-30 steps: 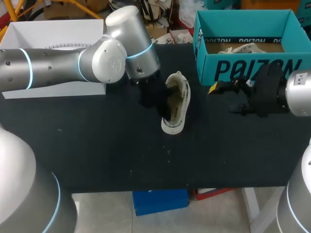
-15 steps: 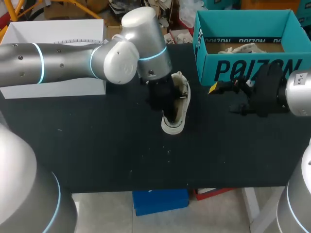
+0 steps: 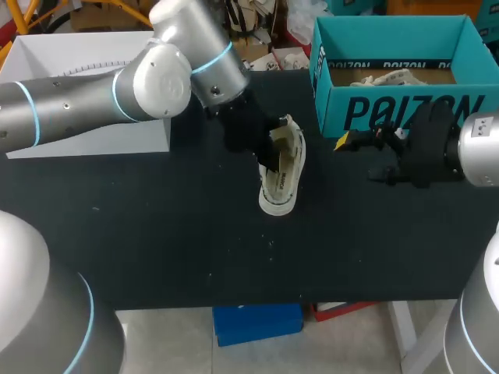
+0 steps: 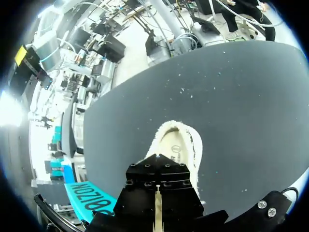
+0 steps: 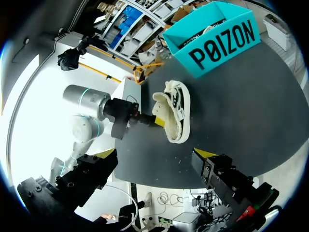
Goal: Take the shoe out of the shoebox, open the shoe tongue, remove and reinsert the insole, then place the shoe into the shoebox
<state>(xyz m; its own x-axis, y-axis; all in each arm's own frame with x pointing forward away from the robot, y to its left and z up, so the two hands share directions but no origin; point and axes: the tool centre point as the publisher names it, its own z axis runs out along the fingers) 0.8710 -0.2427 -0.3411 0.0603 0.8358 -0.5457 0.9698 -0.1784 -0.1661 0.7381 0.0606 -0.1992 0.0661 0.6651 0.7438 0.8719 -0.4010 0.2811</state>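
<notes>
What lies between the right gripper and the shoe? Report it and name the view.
Only bare black table lies between the right gripper and the shoe; the head view and right wrist view both show it.

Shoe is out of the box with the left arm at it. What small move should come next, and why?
Probably draw the shut left pincer on up toward the shoe's tongue to open it. The shoe sits on the table with the left pincer at its opening, while the right one hangs beside the shoebox.
</notes>
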